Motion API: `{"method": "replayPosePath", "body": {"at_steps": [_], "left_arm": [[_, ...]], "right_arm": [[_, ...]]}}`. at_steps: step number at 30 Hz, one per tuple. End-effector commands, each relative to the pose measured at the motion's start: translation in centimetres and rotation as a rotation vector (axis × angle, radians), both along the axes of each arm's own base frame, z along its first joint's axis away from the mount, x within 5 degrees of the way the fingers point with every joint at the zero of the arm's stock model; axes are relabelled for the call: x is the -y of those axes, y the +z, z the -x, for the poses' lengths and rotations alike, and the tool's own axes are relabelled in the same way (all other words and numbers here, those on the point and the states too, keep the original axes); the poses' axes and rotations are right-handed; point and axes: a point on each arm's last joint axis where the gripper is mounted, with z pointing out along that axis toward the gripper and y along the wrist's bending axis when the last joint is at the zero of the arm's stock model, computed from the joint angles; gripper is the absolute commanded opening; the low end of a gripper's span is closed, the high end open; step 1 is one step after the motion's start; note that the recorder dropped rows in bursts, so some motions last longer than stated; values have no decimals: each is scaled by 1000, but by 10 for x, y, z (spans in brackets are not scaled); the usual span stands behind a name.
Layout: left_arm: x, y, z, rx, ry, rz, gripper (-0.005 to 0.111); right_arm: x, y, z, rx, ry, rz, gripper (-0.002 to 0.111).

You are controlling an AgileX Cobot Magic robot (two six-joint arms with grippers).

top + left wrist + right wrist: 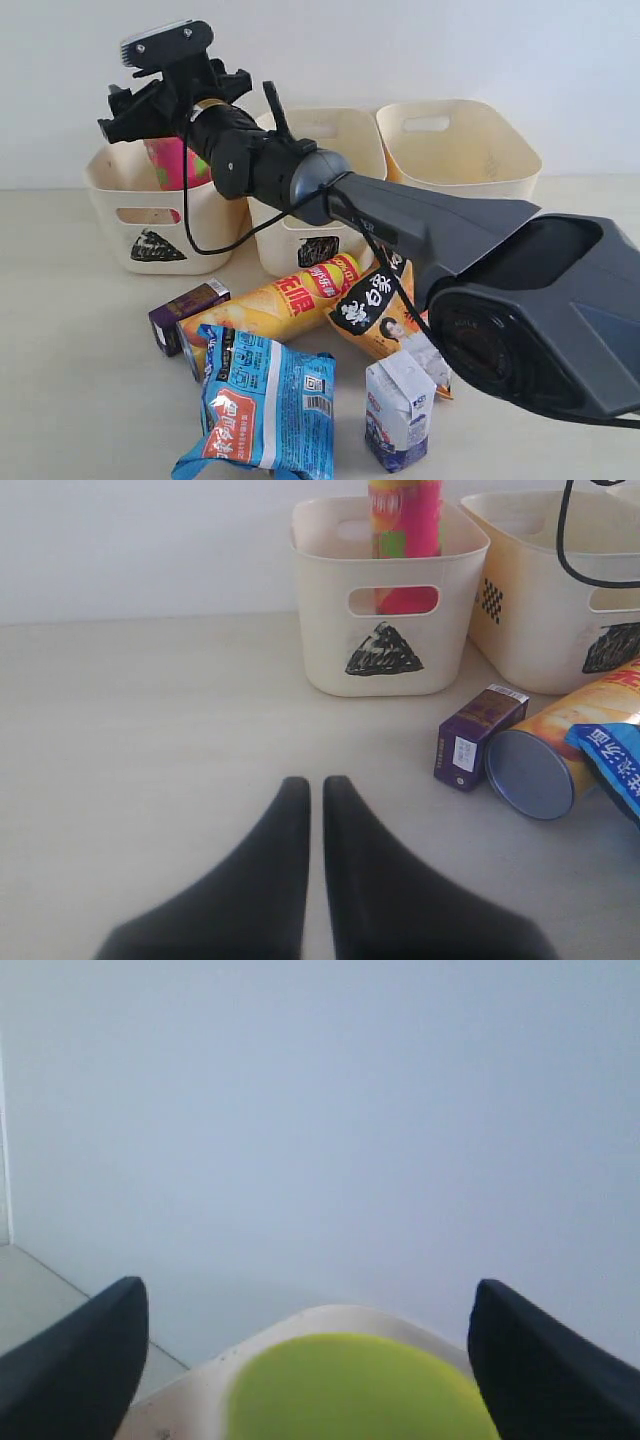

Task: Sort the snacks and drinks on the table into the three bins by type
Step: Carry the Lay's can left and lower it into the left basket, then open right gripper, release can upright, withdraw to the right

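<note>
Right tool (308,1300): fingers spread wide, holding nothing. It hangs over the left bin (100,182). The yellow lid (360,1385) of the pink tube (170,165) sits below the gap, clear of both fingers. The tube stands upright inside that bin, top poking above the rim. The right arm reaches across from the right side, passing over the middle bin (290,235) and the orange-black bag (375,305).

Left tool (310,785): fingers drawn together with only a thin slit between, empty, well above bare surface (150,730). There is open room ahead of it and to its left, up to the wall.

The three bins stand in a row against the wall. The right bin (470,165) is just beside the middle one.

In front of the bins:
- The yellow-orange tube (280,305) lies on its side.
- The purple carton (185,315) is just beside the tube's capped end, with a clear strip of surface between it and the left bin's front.
- The blue bag (265,405) overlaps the tube's near side.
- The orange-black bag is against the tube's far end.
- The white-and-blue carton (400,410) stands upright just beside the blue bag, at the near edge of the cluster.
</note>
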Motion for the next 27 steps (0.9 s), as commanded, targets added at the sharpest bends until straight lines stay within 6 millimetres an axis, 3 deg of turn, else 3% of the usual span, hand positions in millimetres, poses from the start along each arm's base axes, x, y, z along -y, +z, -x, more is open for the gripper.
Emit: {"method": "replayPosePath", "body": {"at_steps": [1, 4, 9, 13, 15, 17, 18, 27], "left_arm": [[0, 0, 0, 4, 4, 17, 4], [0, 0, 0, 4, 4, 17, 4], [0, 0, 0, 4, 4, 17, 4], [0, 0, 0, 4, 4, 17, 4], [0, 0, 0, 4, 4, 17, 4], [0, 0, 0, 4, 4, 17, 4], [0, 0, 0, 4, 4, 17, 4], [0, 0, 0, 4, 4, 17, 4]], "right_arm": [[4, 6, -3, 6, -6, -1, 80], [3, 10, 0, -25, 14, 20, 79], [7, 48, 18, -146, 124, 124, 76], [15, 80, 40, -250, 225, 249, 47], [21, 89, 50, -301, 267, 340, 21], [26, 92, 56, -327, 283, 415, 4], [29, 93, 60, -347, 290, 470, 0], [52, 80, 80, -530, 360, 836, 0]]}}
